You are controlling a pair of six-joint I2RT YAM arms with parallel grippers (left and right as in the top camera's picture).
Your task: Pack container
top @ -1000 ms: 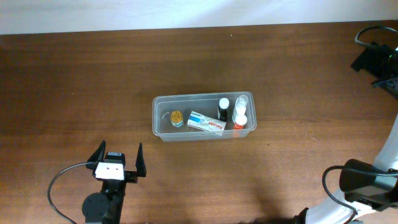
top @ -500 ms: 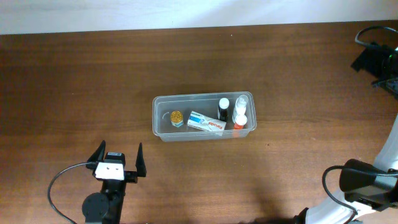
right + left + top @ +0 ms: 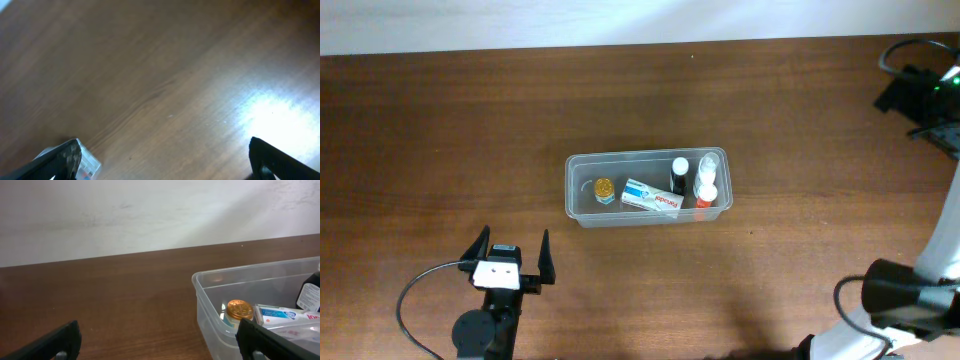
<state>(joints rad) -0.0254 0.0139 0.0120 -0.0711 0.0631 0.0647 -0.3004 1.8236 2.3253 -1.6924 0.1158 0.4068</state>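
Nearest, at the front edge of the counter (image 3: 440,120), the left gripper (image 3: 513,243) is held above the surface with its two black fingers (image 3: 478,246) spread wide and nothing between them; a black cable (image 3: 412,290) loops out beside its arm. In the left wrist view the same fingers (image 3: 57,341) sit in the bottom corners with bare brown wood between them, so this gripper holds nothing and stands apart from the container (image 3: 570,190). The container lies further in, near the middle of the counter, long side running left to right, a little right of the left gripper's line. Inside it, from left to right: a small jar with a gold cap (image 3: 604,188), a white and blue box (image 3: 651,197) lying flat, a dark bottle with a white cap (image 3: 679,175), and two pale bottles (image 3: 706,180) at the right end, one with an orange band. Well off at the far right corner is the right gripper (image 3: 165,161); its wrist view shows its fingers (image 3: 60,156) wide apart over bare wood, gripping nothing. A small clear bit shows just beside one finger; I cannot tell what it is. Beyond the far edge of the counter rises a white wall (image 3: 150,215).
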